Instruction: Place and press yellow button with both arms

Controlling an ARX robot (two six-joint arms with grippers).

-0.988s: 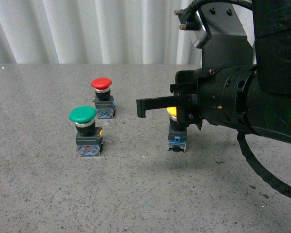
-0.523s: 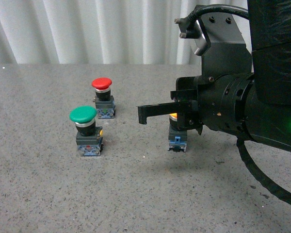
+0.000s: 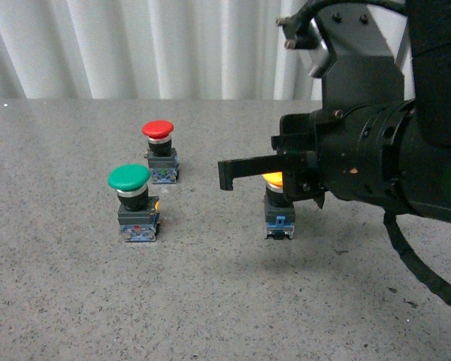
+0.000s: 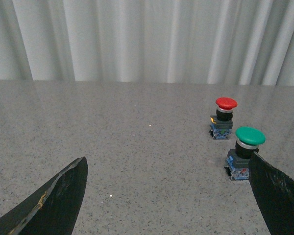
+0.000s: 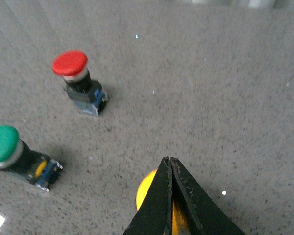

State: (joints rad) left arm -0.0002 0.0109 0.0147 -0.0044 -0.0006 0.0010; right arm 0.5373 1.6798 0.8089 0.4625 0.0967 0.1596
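Buttons number three: yellow button (image 3: 274, 180), green button (image 3: 128, 177), red button (image 3: 158, 128). Right tool (image 3: 233, 170), fingers pressed together, lies level over yellow's cap mid-surface (image 3: 210, 301). Left tool (image 4: 166, 196) spread wide, empty.

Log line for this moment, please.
right pincer: shut, above yellow button | left pincer: open, empty | button upright on table
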